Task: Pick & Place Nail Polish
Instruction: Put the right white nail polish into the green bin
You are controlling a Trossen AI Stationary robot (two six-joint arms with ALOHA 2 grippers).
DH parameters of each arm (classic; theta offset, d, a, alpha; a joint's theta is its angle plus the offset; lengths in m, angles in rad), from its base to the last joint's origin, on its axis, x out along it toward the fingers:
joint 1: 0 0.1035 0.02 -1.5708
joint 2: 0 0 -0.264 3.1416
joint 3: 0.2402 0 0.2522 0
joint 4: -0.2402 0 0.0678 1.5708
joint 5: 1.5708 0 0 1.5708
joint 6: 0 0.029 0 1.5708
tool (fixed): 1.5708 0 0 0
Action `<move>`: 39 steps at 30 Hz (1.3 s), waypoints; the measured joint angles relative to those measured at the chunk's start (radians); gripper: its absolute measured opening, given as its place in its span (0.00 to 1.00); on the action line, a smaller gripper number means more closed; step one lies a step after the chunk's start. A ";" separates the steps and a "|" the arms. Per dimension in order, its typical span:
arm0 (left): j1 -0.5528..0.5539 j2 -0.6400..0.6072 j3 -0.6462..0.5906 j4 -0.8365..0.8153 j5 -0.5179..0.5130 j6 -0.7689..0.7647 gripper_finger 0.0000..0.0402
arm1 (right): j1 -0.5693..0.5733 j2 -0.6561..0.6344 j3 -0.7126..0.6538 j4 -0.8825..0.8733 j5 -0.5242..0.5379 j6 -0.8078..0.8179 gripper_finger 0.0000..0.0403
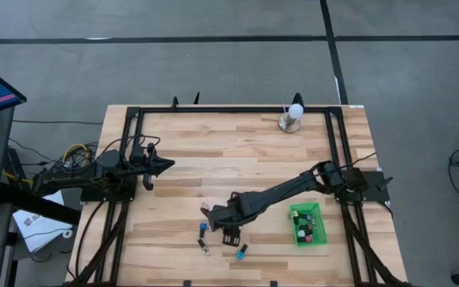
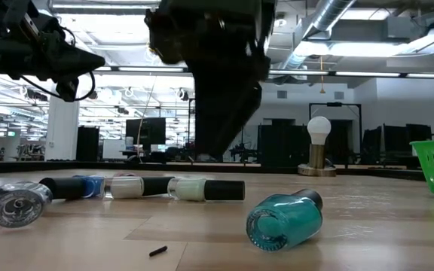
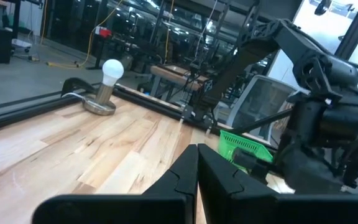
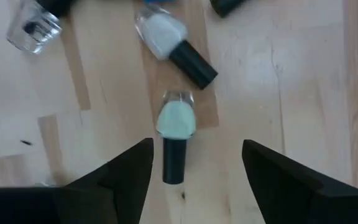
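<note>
Several tiny nail polish bottles lie on their sides on the wooden table near its front middle. The right wrist view shows a pale mint bottle with a black cap (image 4: 175, 133), a white one with a black cap (image 4: 171, 38) and a clear one (image 4: 33, 28). The low view also shows a teal bottle (image 2: 285, 220) and a blue one (image 2: 77, 186). My right gripper (image 4: 197, 149) is open above the table, pointing down, its fingers on either side of the mint bottle without touching it. My left gripper (image 3: 197, 169) is shut and empty at the table's left (image 1: 162, 165).
A green basket (image 1: 307, 225) with bottles in it stands at the right front, near the right arm's base. A white bulb on a round metal base (image 1: 293, 116) stands at the far edge. A black frame (image 1: 134, 119) runs along the table's far, left and right edges.
</note>
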 joint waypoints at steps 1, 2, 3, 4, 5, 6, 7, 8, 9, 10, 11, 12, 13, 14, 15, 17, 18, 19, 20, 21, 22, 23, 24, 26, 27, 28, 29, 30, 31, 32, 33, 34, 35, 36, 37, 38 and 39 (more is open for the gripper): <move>0.000 0.000 0.000 0.001 0.000 0.000 0.00 | 0.003 0.000 0.000 0.004 -0.001 0.000 0.59; 0.000 0.000 0.000 0.000 0.000 0.000 0.00 | 0.006 0.009 0.003 0.017 -0.001 0.000 0.59; 0.000 0.000 0.000 0.000 0.000 0.000 0.00 | 0.007 0.020 0.007 0.033 -0.002 0.006 0.59; 0.000 0.000 0.000 0.001 0.000 0.000 0.00 | 0.007 0.028 0.005 0.029 -0.008 0.008 0.59; 0.000 0.000 0.000 0.000 0.000 0.000 0.00 | 0.010 0.034 -0.001 -0.001 -0.016 0.009 0.59; 0.000 0.000 0.000 0.000 0.000 0.000 0.00 | 0.012 0.044 -0.004 -0.011 -0.022 0.009 0.59; 0.000 0.000 0.000 0.001 0.000 0.000 0.00 | 0.014 0.055 0.001 0.018 -0.030 0.012 0.59; 0.000 0.000 0.000 0.000 0.000 0.000 0.00 | 0.015 0.061 0.003 0.028 -0.039 0.015 0.59; 0.000 0.000 0.000 0.000 0.000 0.000 0.00 | 0.015 0.061 0.002 0.008 -0.045 0.014 0.59; 0.000 0.000 0.000 0.000 0.000 0.000 0.00 | 0.016 0.061 0.000 -0.008 -0.046 0.014 0.59; 0.000 0.000 0.000 0.000 0.000 0.000 0.00 | 0.018 0.065 0.001 0.002 -0.045 0.014 0.59; 0.000 0.000 0.000 0.000 0.000 0.000 0.00 | 0.020 0.079 0.005 0.010 -0.045 0.015 0.59; 0.000 0.000 0.000 0.000 0.000 0.000 0.00 | 0.018 0.088 0.006 0.010 -0.040 0.021 0.58; 0.000 0.000 0.000 0.000 0.000 0.000 0.00 | 0.016 0.088 0.006 0.004 -0.039 0.026 0.57; 0.000 0.000 0.000 0.000 0.000 0.000 0.00 | 0.014 0.088 0.005 -0.013 -0.043 0.033 0.56; 0.000 0.000 0.000 0.001 0.000 0.000 0.00 | 0.013 0.099 0.007 -0.014 -0.044 0.035 0.51; 0.000 0.000 0.000 0.000 0.000 0.000 0.00 | 0.014 0.102 0.007 -0.016 -0.044 0.041 0.48; 0.000 0.000 0.000 0.001 0.000 0.000 0.00 | 0.014 0.102 0.007 -0.017 -0.042 0.042 0.44; 0.000 0.000 0.000 0.001 0.000 0.000 0.00 | 0.014 0.103 0.007 -0.019 -0.039 0.043 0.40; 0.000 0.000 0.000 0.001 0.000 0.000 0.00 | 0.013 0.103 0.006 -0.021 -0.037 0.043 0.35; 0.000 0.000 0.000 0.000 0.000 0.000 0.00 | 0.013 0.104 0.006 -0.022 -0.037 0.045 0.31; 0.000 0.000 0.000 0.001 0.000 0.000 0.00 | 0.013 0.105 0.006 -0.025 -0.038 0.045 0.26; 0.000 0.000 0.000 0.000 0.000 0.000 0.00 | 0.011 0.105 0.005 -0.028 -0.037 0.045 0.22; 0.000 0.000 0.000 0.000 0.000 0.000 0.00 | 0.003 0.106 0.005 -0.037 -0.040 0.045 0.13; 0.000 0.000 0.000 0.000 0.000 0.000 0.00 | -0.001 0.106 0.005 -0.042 -0.046 0.045 0.10; 0.000 0.000 0.000 0.000 0.000 0.000 0.00 | -0.003 0.107 0.005 -0.045 -0.050 0.045 0.10; 0.000 0.000 0.000 0.000 0.000 0.000 0.00 | -0.002 0.107 0.005 -0.046 -0.051 0.045 0.10; 0.000 0.000 0.000 0.000 0.000 0.000 0.00 | -0.002 0.106 0.005 -0.047 -0.049 0.050 0.10; 0.000 0.000 0.000 0.000 0.000 0.000 0.00 | -0.002 0.101 0.005 -0.048 -0.045 0.060 0.10; 0.000 0.000 0.000 0.000 0.000 0.000 0.00 | -0.002 0.096 0.004 -0.048 -0.043 0.067 0.10; 0.000 0.000 0.000 0.000 0.000 0.000 0.00 | -0.003 0.091 0.002 -0.048 -0.039 0.075 0.10; 0.000 0.000 0.000 0.000 0.000 0.000 0.00 | -0.004 0.083 0.001 -0.048 -0.034 0.081 0.10; 0.000 0.000 0.000 0.000 0.000 0.000 0.00 | -0.004 0.074 -0.002 -0.065 -0.028 0.087 0.10; 0.000 0.000 0.000 0.000 0.000 0.000 0.00 | -0.004 0.066 -0.005 -0.092 -0.019 0.094 0.10; 0.000 0.000 0.000 0.000 0.000 0.000 0.00 | -0.004 0.055 -0.007 -0.108 -0.012 0.102 0.10; 0.000 0.000 0.000 0.000 0.000 0.000 0.00 | -0.003 0.040 -0.007 -0.115 -0.003 0.112 0.10; 0.000 0.000 0.000 0.000 0.000 0.000 0.00 | -0.003 0.019 -0.005 -0.139 0.005 0.125 0.10</move>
